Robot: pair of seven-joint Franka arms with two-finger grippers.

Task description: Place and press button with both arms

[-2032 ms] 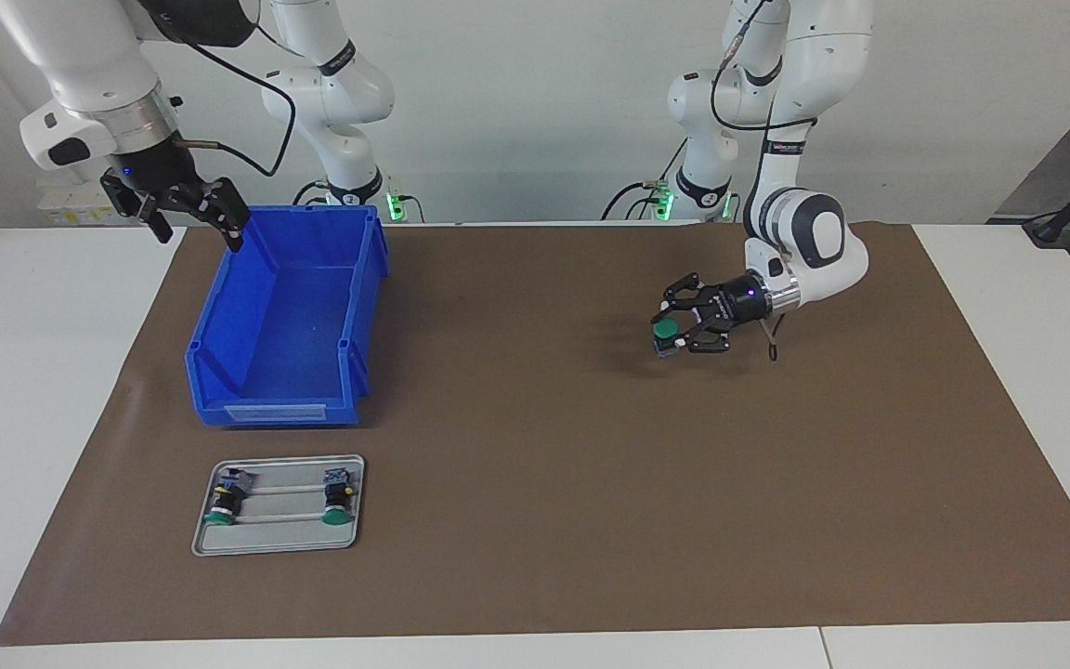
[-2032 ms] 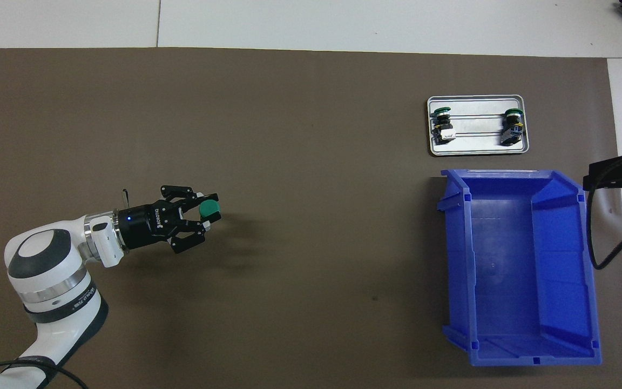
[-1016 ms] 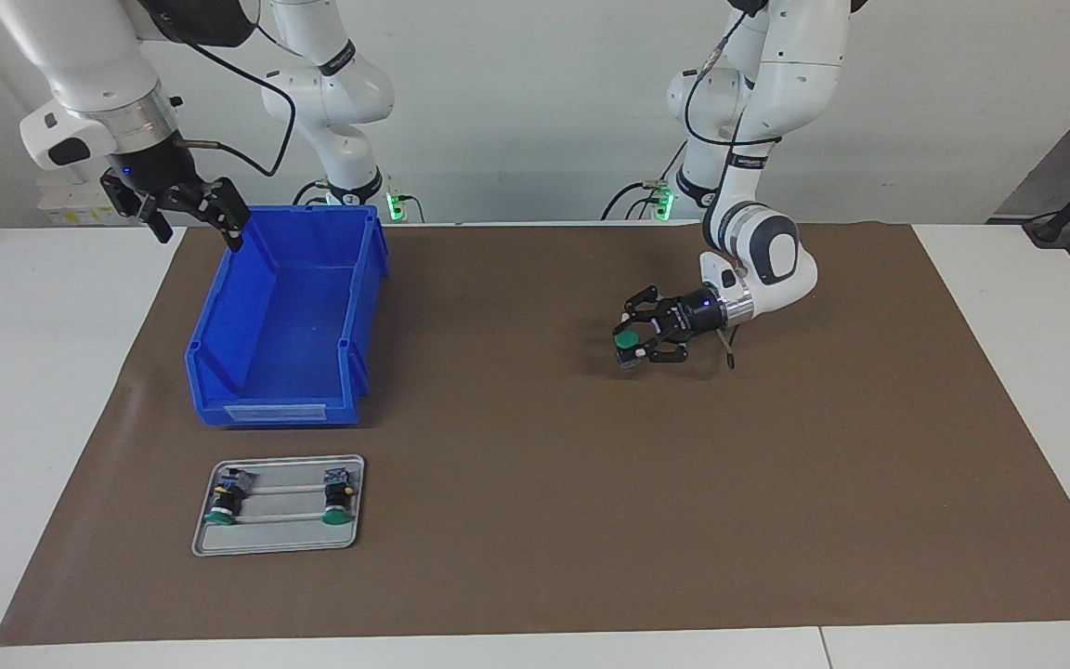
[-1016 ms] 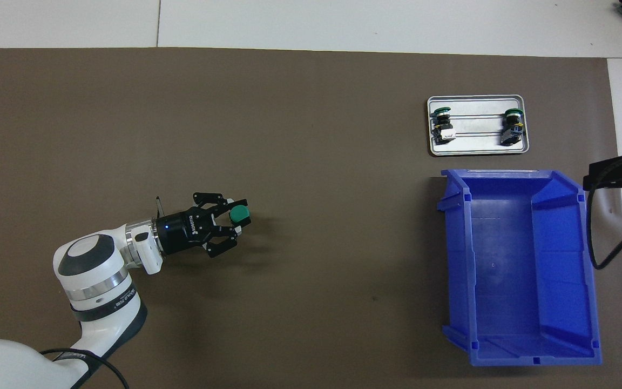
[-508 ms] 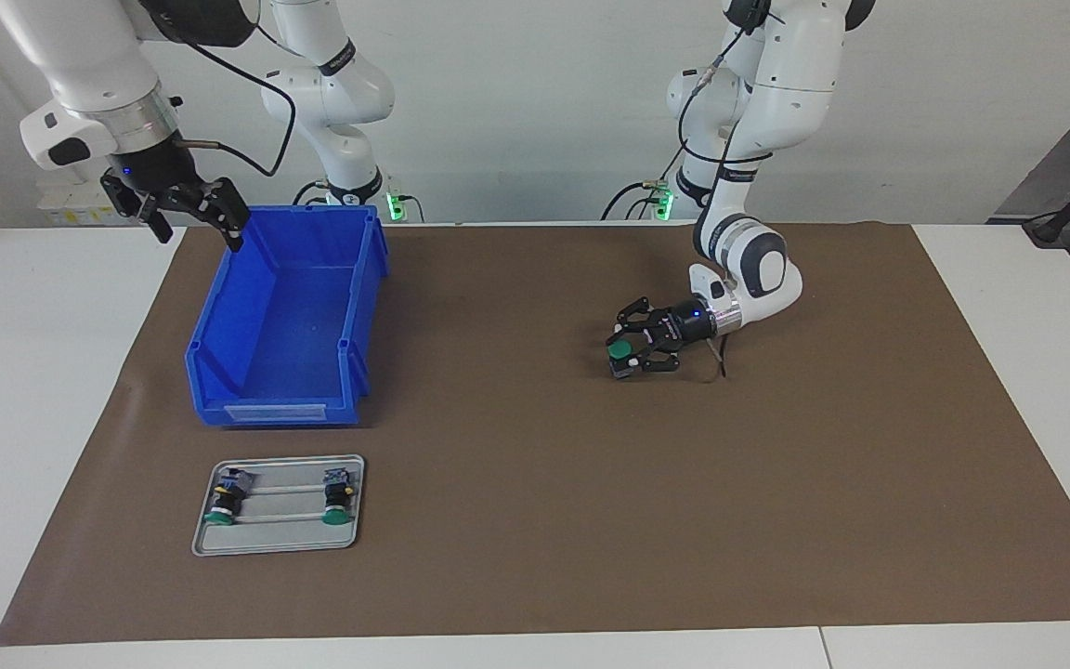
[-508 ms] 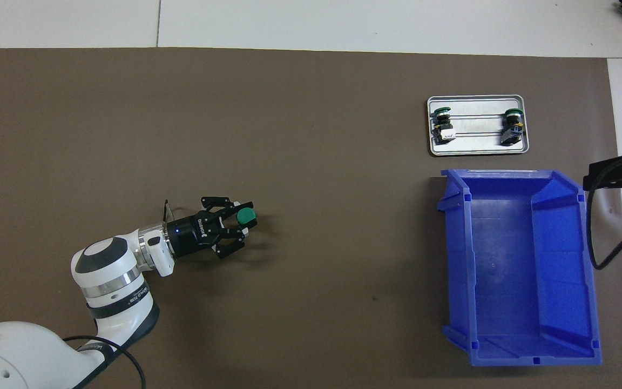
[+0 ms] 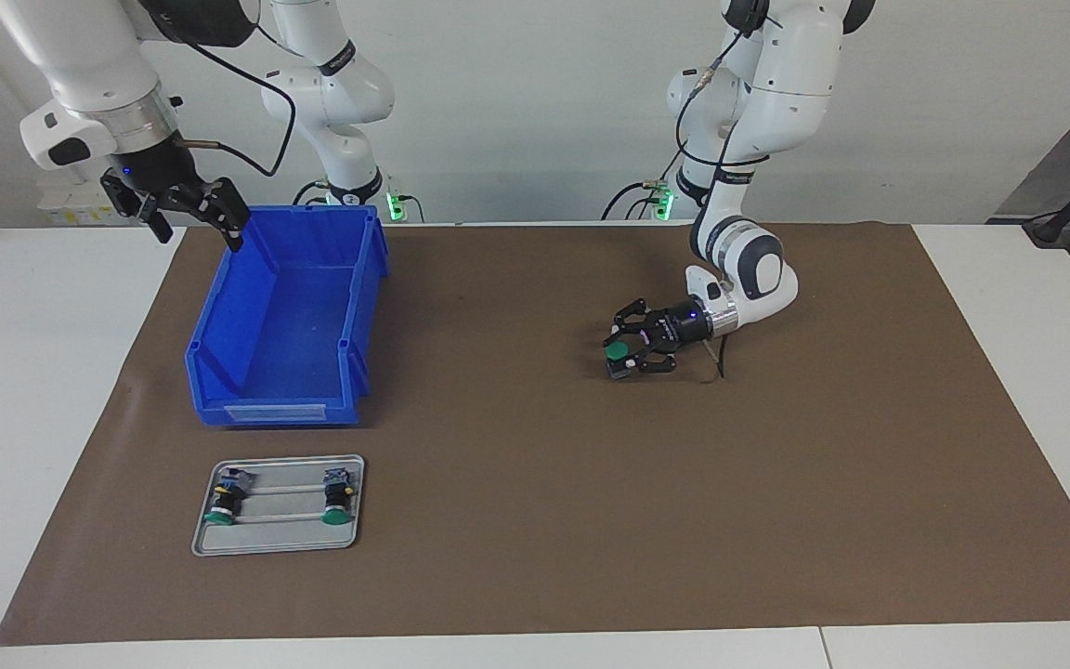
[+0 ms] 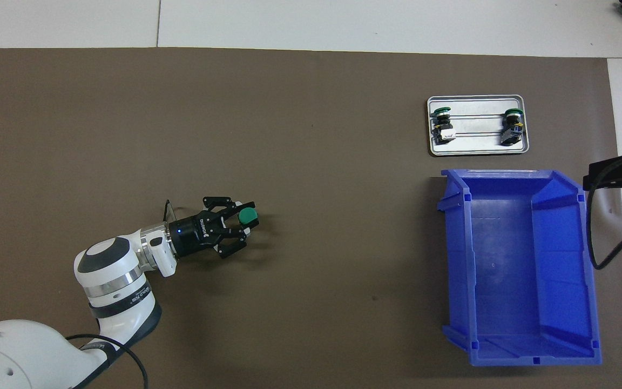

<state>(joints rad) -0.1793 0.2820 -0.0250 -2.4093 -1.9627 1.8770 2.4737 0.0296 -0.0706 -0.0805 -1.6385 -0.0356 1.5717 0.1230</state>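
My left gripper (image 7: 625,359) is shut on a button (image 7: 616,352) with a round green cap, held upright with the cap on top. It hangs very low over the brown mat (image 7: 535,520), about midway along the table; whether the button's base touches the mat I cannot tell. The overhead view shows the same button (image 8: 247,216) at the tips of the left gripper (image 8: 242,226). My right gripper (image 7: 200,232) hangs open and empty in the air beside the blue bin's (image 7: 219,311) corner farthest from the robots, at the right arm's end.
A small metal tray (image 7: 277,544) lies on the mat, farther from the robots than the bin, with two more buttons (image 7: 222,503) (image 7: 337,498) lying in it. The blue bin (image 8: 511,174) has nothing in it. White table borders the mat.
The left arm has carried the button toward the right arm's end and lowered it close to the mat, slowing over the last half second. The right arm has not moved.
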